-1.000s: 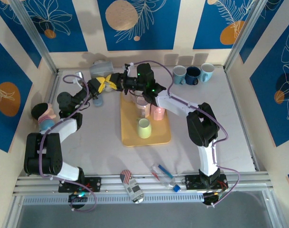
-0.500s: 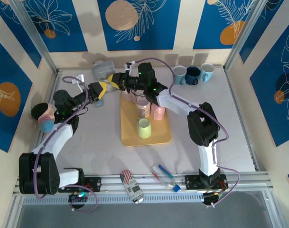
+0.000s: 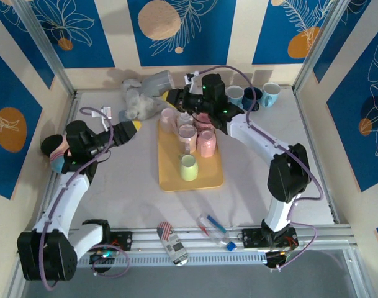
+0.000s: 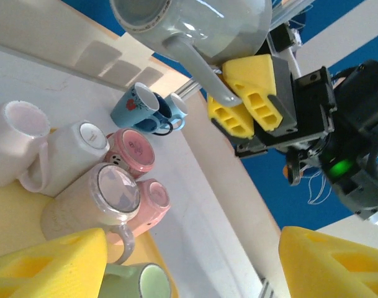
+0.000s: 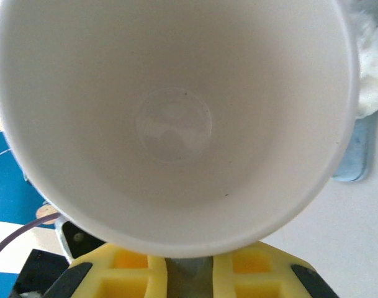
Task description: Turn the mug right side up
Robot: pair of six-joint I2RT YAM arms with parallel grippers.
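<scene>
The grey mug (image 3: 155, 82) hangs in the air over the back of the table, tipped on its side. My right gripper (image 3: 174, 96) is shut on its handle. In the right wrist view I look straight into the mug's white inside (image 5: 170, 118), and the yellow fingers (image 5: 123, 273) pinch the handle below it. From the left wrist view the mug (image 4: 195, 22) shows at the top with the right gripper's pads (image 4: 247, 93) on its handle. My left gripper (image 3: 130, 127) stands open and apart from the mug, left of the tray, with nothing between its fingers (image 4: 46, 267).
A yellow tray (image 3: 170, 181) in the middle carries several mugs, pink, white and a green one (image 3: 188, 167). Three mugs (image 3: 252, 97) stand at the back right. A white fluffy thing (image 3: 137, 103) lies at the back left, a doll (image 3: 56, 153) at the left wall, a can (image 3: 172, 243) and pens (image 3: 213, 226) near the front.
My left gripper opened, let go of the mug and drew back toward the front. The right gripper kept the handle and carried the mug back and to the right.
</scene>
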